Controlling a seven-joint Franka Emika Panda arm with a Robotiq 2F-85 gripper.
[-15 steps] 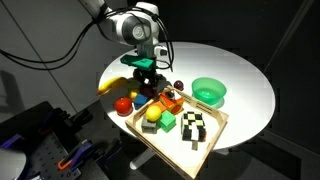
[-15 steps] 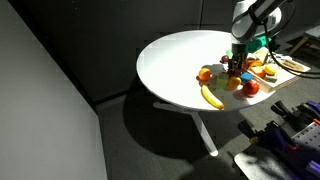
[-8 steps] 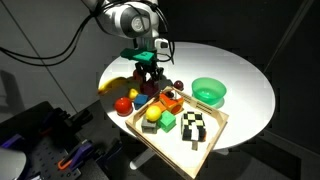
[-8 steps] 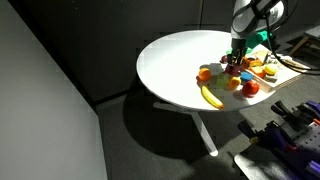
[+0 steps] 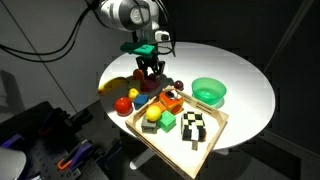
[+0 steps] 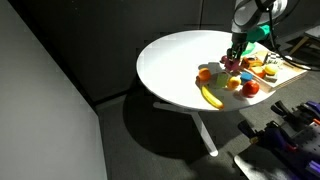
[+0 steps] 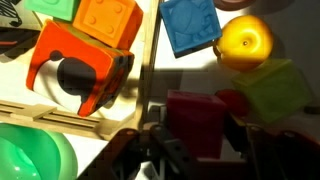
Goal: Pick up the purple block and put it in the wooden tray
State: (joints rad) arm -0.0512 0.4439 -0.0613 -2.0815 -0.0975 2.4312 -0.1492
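Note:
My gripper [image 5: 150,66] is shut on the purple block [image 7: 196,122], a small magenta cube, and holds it above the cluster of toys beside the wooden tray [image 5: 216,134]. In the wrist view the block sits between the two dark fingers of the gripper [image 7: 197,138], which come in from the bottom. The tray's light wooden rim [image 7: 150,60] runs up the middle of that view. The gripper [image 6: 234,60] hangs over the table's far side. The tray [image 6: 292,68] shows whole at the front middle.
A round green bowl [image 5: 209,91] stands beside the tray. A banana [image 5: 110,85], a red ball [image 5: 122,103], a blue block [image 7: 190,25], a yellow ball [image 7: 245,40], a green cube [image 7: 272,90] and a red arch piece [image 7: 80,65] lie close under the gripper. Checkered blocks [image 5: 196,126] sit in the tray.
My gripper has risen a little with the purple block in it, moving off the pile of toys. The other things have not moved.

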